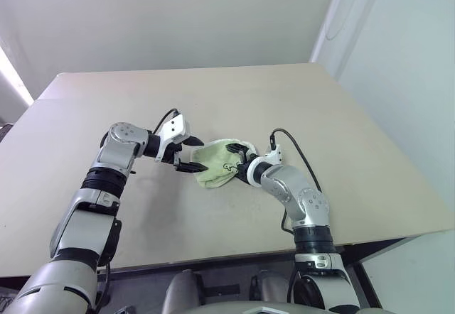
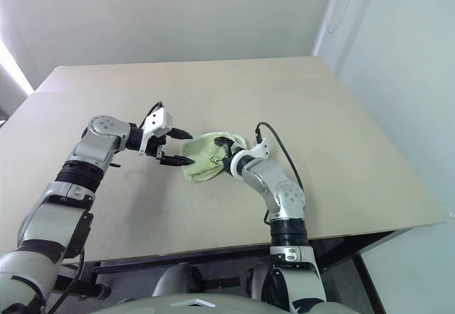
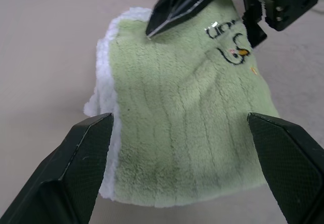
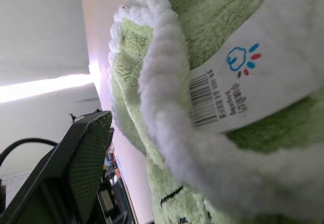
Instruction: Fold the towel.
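A broad beige worktop (image 1: 213,101) with a matte surface runs from 9 o'clock to 3 o'clock. Behind it, from 10 to 1 o'clock, stands a pale wall (image 1: 178,15). At 2 o'clock a white panel (image 1: 405,58) borders the worktop's edge.

Towel (image 3: 187,133): fluffy terry cloth; table (image 1: 213,94): smooth matt; pincer fingers (image 3: 76,168): textured black plastic.

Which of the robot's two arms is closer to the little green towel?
The right. The right gripper is already at the towel, over its edge; the left gripper hovers beside the opposite edge, open.
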Controlling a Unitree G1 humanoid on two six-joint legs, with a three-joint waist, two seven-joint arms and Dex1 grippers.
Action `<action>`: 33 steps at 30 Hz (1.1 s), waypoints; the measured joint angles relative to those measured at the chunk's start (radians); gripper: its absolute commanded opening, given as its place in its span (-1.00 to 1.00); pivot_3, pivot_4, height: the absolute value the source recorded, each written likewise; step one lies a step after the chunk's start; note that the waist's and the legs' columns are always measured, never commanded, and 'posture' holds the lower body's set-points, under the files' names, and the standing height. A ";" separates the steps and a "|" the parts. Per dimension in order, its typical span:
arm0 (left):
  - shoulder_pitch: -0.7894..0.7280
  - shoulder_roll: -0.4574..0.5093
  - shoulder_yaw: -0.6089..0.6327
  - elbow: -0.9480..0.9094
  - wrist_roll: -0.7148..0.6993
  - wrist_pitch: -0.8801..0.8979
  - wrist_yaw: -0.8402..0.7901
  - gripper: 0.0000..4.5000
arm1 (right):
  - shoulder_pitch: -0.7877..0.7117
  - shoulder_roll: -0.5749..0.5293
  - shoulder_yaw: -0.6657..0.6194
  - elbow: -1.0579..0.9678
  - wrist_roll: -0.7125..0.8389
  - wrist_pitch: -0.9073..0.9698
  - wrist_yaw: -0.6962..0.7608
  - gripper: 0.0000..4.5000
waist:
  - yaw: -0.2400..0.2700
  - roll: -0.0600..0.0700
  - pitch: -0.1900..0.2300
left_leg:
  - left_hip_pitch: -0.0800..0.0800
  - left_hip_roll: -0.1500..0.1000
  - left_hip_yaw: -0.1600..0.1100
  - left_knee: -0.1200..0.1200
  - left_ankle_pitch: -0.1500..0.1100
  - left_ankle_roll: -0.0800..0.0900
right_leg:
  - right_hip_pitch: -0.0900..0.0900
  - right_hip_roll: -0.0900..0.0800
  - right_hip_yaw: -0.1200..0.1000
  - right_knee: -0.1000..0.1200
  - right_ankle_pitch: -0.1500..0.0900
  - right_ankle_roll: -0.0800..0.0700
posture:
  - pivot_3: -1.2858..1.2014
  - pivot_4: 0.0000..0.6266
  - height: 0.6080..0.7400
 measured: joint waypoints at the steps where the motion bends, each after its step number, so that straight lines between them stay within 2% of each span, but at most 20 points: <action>1: 0.000 0.000 0.000 0.000 0.000 0.000 0.000 0.98 | -0.008 0.003 -0.004 0.010 -0.012 0.002 0.006 0.94 | 0.000 0.000 0.000 | 0.000 0.000 0.000 0.000 0.000 0.000 | 0.000 0.000 0.000 0.000 0.000 0.000 | 0.03 -1.00 0.13; 3: 0.000 -0.001 0.000 0.000 0.000 0.001 0.000 0.98 | -0.016 0.011 -0.008 0.017 -0.036 0.008 0.015 0.94 | -0.001 0.000 0.000 | 0.000 0.000 0.000 0.000 0.000 0.000 | 0.000 0.000 0.000 0.000 0.001 0.000 | 0.03 -1.00 0.13; 6: 0.000 -0.005 0.000 0.000 0.000 0.001 0.000 1.00 | -0.019 0.019 -0.014 0.027 -0.058 0.021 0.026 0.69 | -0.001 0.000 0.000 | 0.000 0.000 0.000 0.000 0.000 0.000 | 0.000 0.000 0.000 -0.001 0.001 0.000 | 0.03 -1.00 0.13; 16: -0.002 -0.007 0.000 0.017 0.000 0.001 0.007 1.00 | -0.023 0.021 -0.053 0.059 -0.141 0.042 0.072 -0.89 | -0.001 0.001 0.001 | -0.001 0.000 0.002 -0.007 0.000 0.001 | 0.000 0.000 0.000 -0.010 0.002 0.001 | 0.03 -1.00 0.13; 17: -0.003 -0.007 0.000 0.020 0.001 0.001 0.008 1.00 | -0.027 0.021 -0.058 0.060 -0.144 0.042 0.078 -0.99 | -0.001 0.001 0.001 | -0.002 0.000 0.002 -0.008 0.000 0.001 | 0.001 0.000 0.000 -0.011 0.002 0.001 | 0.03 -1.00 0.13; 24: -0.013 -0.011 0.000 0.033 0.001 0.000 0.010 1.00 | -0.049 0.018 -0.104 0.048 -0.152 0.041 0.121 -0.99 | 0.000 0.001 0.001 | -0.004 -0.001 0.004 -0.013 0.001 0.001 | 0.000 0.001 0.001 -0.013 0.002 0.006 | 0.03 -1.00 0.13; 33: -0.022 -0.012 0.001 0.074 0.001 -0.018 0.010 1.00 | -0.119 -0.037 -0.261 -0.062 -0.121 -0.064 0.089 -0.99 | 0.000 0.001 0.001 | -0.003 -0.001 0.004 -0.013 0.001 0.001 | 0.000 0.001 0.001 -0.014 0.002 0.006 | 0.03 -1.00 0.13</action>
